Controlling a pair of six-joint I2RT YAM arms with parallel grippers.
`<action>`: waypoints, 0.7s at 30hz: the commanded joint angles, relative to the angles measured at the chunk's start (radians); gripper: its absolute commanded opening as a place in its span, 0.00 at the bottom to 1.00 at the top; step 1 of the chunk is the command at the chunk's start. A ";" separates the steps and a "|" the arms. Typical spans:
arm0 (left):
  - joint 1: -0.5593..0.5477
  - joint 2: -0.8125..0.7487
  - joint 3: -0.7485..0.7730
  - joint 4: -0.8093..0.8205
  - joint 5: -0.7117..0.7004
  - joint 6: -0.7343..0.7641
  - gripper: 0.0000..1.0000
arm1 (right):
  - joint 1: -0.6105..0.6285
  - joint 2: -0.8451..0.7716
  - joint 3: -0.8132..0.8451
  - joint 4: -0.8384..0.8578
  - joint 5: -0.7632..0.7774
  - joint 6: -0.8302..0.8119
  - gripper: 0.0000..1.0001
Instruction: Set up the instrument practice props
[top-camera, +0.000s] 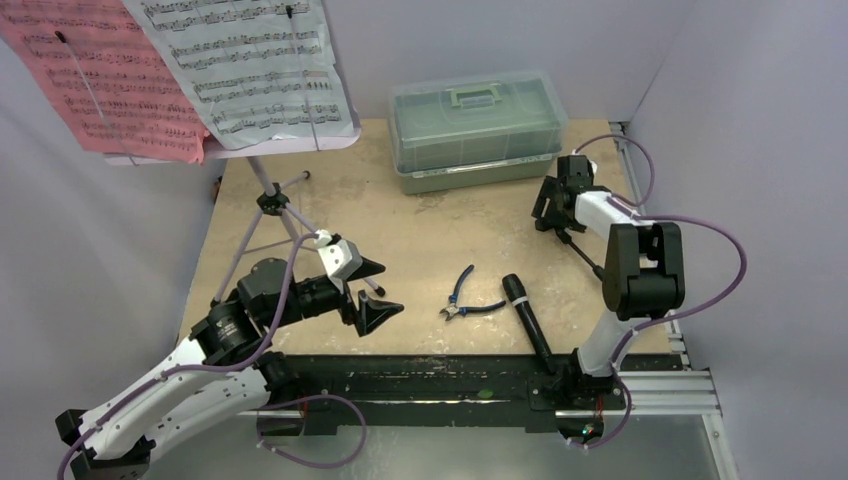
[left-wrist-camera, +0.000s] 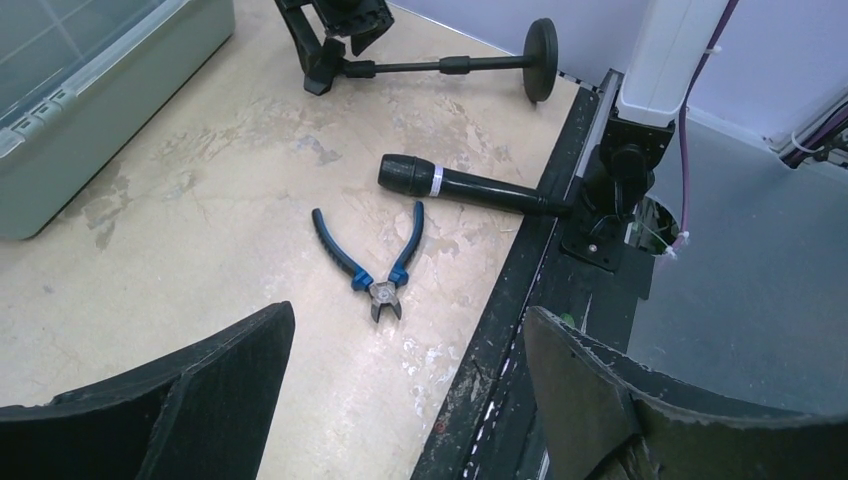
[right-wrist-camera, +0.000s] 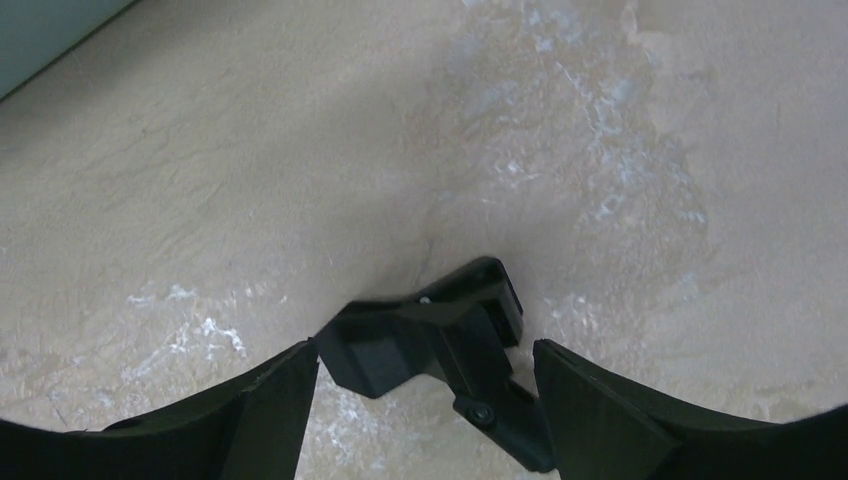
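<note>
The pale lilac music stand stands on its tripod legs at the far left. It holds a pink sheet and a white sheet. The black microphone lies on the table near the front edge and also shows in the left wrist view. The black round-based stand lies on its side at the right. My right gripper is open, with its jaws on either side of the stand's clip head. My left gripper is open and empty, left of the microphone.
Blue-handled pliers lie between my left gripper and the microphone, and also show in the left wrist view. A translucent green lidded toolbox stands at the back. A black rail runs along the table's front edge.
</note>
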 joint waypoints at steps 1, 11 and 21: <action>-0.004 0.005 -0.003 0.010 0.011 0.019 0.85 | -0.004 0.054 0.060 0.066 -0.044 -0.039 0.80; -0.003 0.020 -0.002 -0.001 -0.023 0.018 0.85 | -0.004 0.079 -0.009 0.195 -0.188 -0.037 0.46; -0.003 0.061 0.002 -0.011 -0.076 0.020 0.85 | 0.002 -0.113 -0.156 0.331 -0.491 0.034 0.24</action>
